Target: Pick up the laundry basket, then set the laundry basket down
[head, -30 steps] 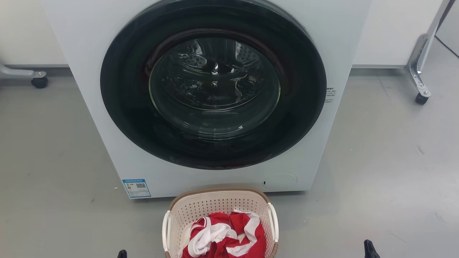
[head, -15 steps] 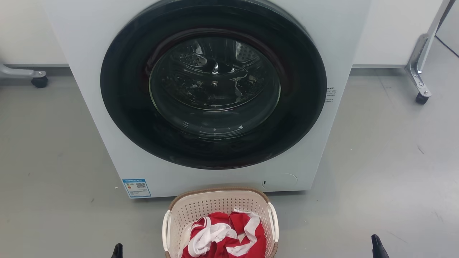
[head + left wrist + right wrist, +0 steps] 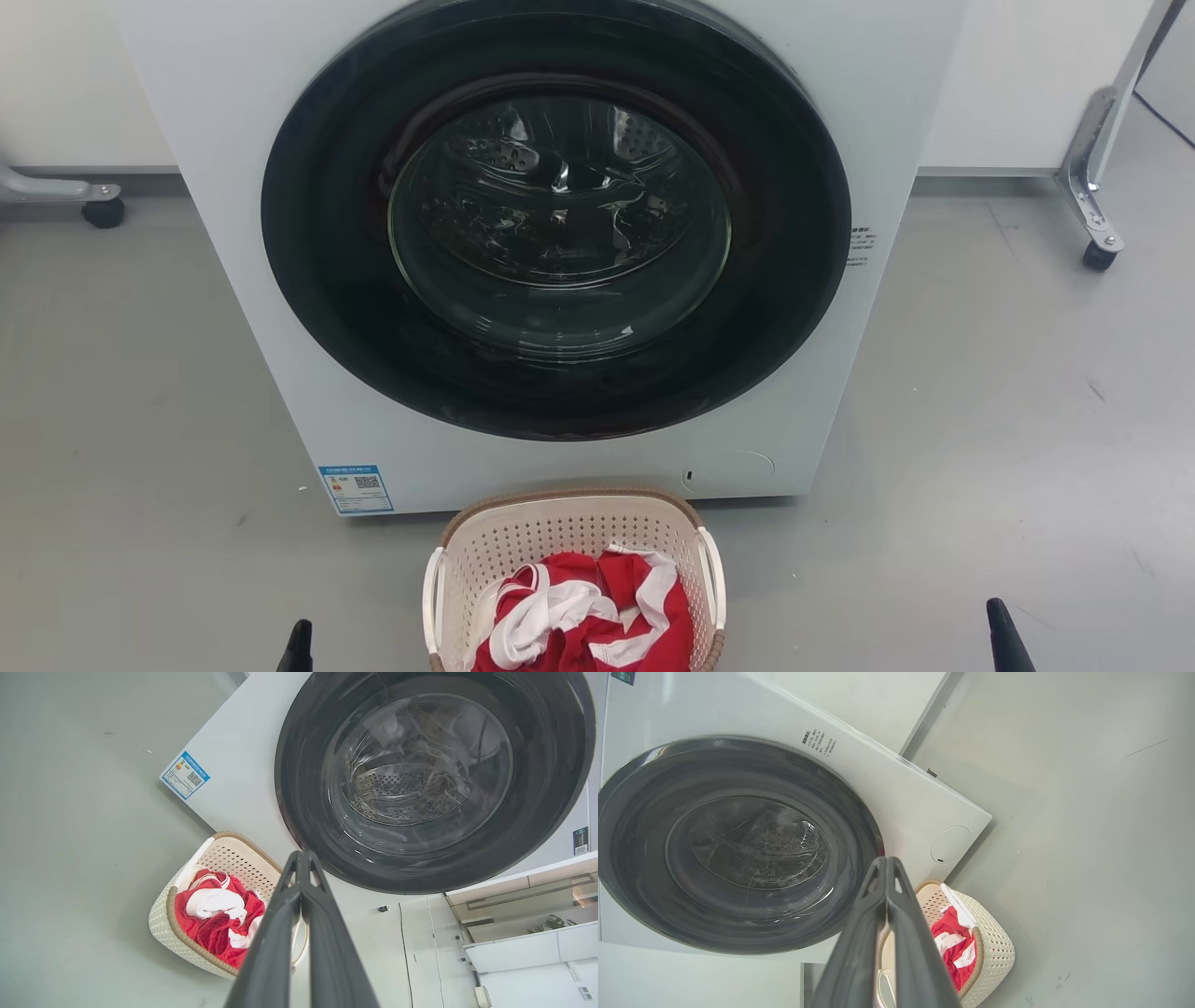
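The laundry basket (image 3: pixel 560 537) stands on the grey floor just in front of the washer, cream and perforated, with a brown rim and white side handles. Red and white clothes (image 3: pixel 583 616) lie inside it. The left gripper (image 3: pixel 299 649) shows only its dark tip at the bottom edge, well left of the basket. At the lower right, far from the basket, the right gripper (image 3: pixel 1004 639) also shows just a tip. In the left wrist view the left gripper (image 3: pixel 302 856) is shut and holds nothing, with the basket (image 3: pixel 161 914) to its left. The right gripper (image 3: pixel 886 861) is likewise shut and bare, the basket (image 3: pixel 999 947) to its right.
A white front-loading washer (image 3: pixel 233 187) with a closed dark round door (image 3: pixel 555 219) stands right behind the basket. Wheeled metal frame legs stand at the far left (image 3: pixel 98 210) and far right (image 3: pixel 1097 247). Grey floor lies on both sides of the basket.
Both gripper tips have spread outward from the basket: the left one slid left, the right one slid right. The basket and the washer have stayed put.
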